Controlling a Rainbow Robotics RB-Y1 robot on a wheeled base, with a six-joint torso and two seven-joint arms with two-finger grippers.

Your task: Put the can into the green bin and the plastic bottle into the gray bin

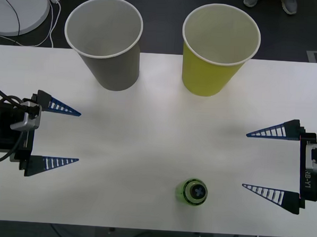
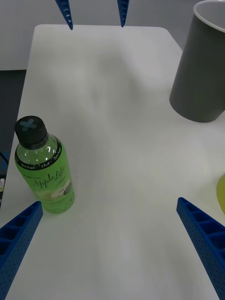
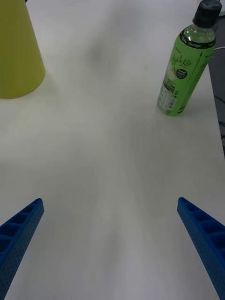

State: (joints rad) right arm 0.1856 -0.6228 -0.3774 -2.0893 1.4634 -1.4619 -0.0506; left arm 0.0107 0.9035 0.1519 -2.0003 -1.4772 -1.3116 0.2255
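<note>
Right gripper [image 1: 244,160]: parked raised at the table's right edge, fingers spread wide and holding nothing, pointed toward the middle of the table
Left gripper [image 1: 79,137]: parked at the table's left edge, fingers likewise wide apart and empty
Plastic bottle [image 1: 192,192]: standing upright on the table [image 1: 157,139] near its front edge, nearer the right gripper than the left, well apart from both bins; black cap with a pale cross, green liquid, green label
Gray bin [image 1: 106,47]: upright at the far side of the table, on the left; nothing visible in the part of its inside that shows
Green bin [image 1: 216,55]: upright at the far side, just right of the gray bin; what shows of its inside looks bare as well
Can: I cannot tell where it is; none stands on the table
Done so far: as far as can be judged, the bottle step is not yet begun, and the can step cannot be judged either way
Left to do: grasp the bottle, carry it diagonally across to the gray bin, drop it in
</note>
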